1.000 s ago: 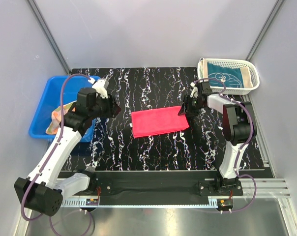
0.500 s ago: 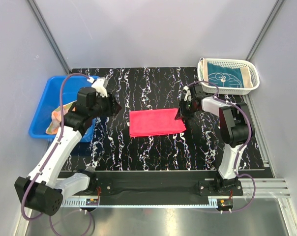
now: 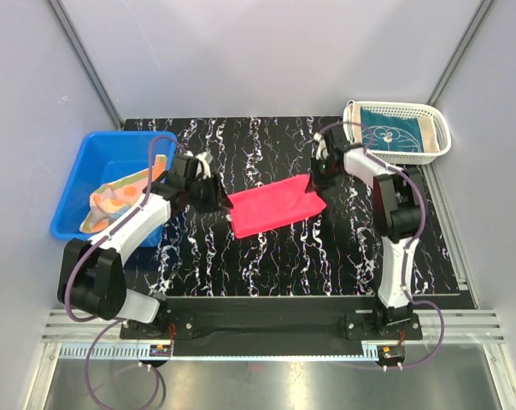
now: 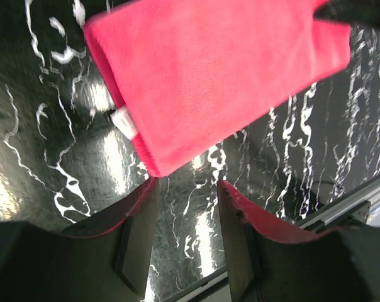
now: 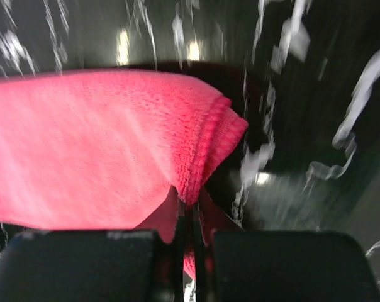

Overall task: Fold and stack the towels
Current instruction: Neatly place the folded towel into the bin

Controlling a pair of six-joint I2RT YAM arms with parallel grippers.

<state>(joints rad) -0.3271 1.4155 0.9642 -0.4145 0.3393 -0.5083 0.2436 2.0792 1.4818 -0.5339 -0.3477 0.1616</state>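
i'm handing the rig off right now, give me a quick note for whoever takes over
Right gripper: shut on the right end of the pink-red towel.
Left gripper: open, just short of that towel's left end, holding nothing.
Towels: the pink-red one is folded into a strip in the middle of the table. The teal towel is in the white basket. The orange-peach towel is crumpled in the blue bin.
Done: teal stowed, pink-red folded.
Left: probably stack pink-red on teal, then fold orange-peach.
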